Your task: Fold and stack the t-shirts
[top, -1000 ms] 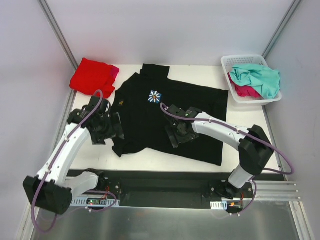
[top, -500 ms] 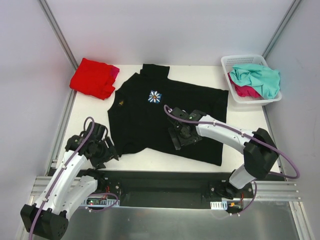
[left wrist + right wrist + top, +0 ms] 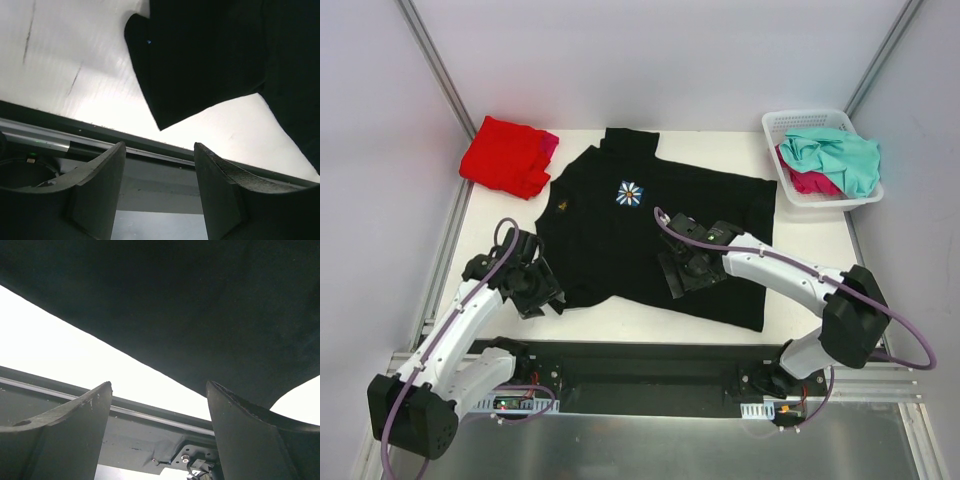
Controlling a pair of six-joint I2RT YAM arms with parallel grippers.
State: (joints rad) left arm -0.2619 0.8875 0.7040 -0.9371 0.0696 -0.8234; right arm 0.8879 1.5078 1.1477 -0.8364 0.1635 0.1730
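A large black t-shirt (image 3: 650, 235) with a white daisy print (image 3: 630, 193) lies spread flat across the middle of the table. My left gripper (image 3: 537, 291) hovers open beside its near-left corner. In the left wrist view that corner of the black shirt (image 3: 200, 60) lies ahead of the empty left gripper (image 3: 160, 147). My right gripper (image 3: 683, 272) is open just above the shirt's near hem; from the right wrist the black cloth (image 3: 175, 300) fills the view beyond the right gripper (image 3: 159, 385). A folded red shirt (image 3: 505, 155) over a magenta one (image 3: 551, 143) sits at the far left.
A white lattice basket (image 3: 775, 125) at the far right holds a crumpled teal shirt (image 3: 835, 155) and a magenta one (image 3: 808, 183). The table's near edge and black mounting rail (image 3: 650, 360) run just behind both grippers. White walls close in the sides.
My left arm pulled back from the shirt's left sleeve toward the near edge, then came forward again to the near-left corner, its jaws narrowing. The right gripper drifted slightly right.
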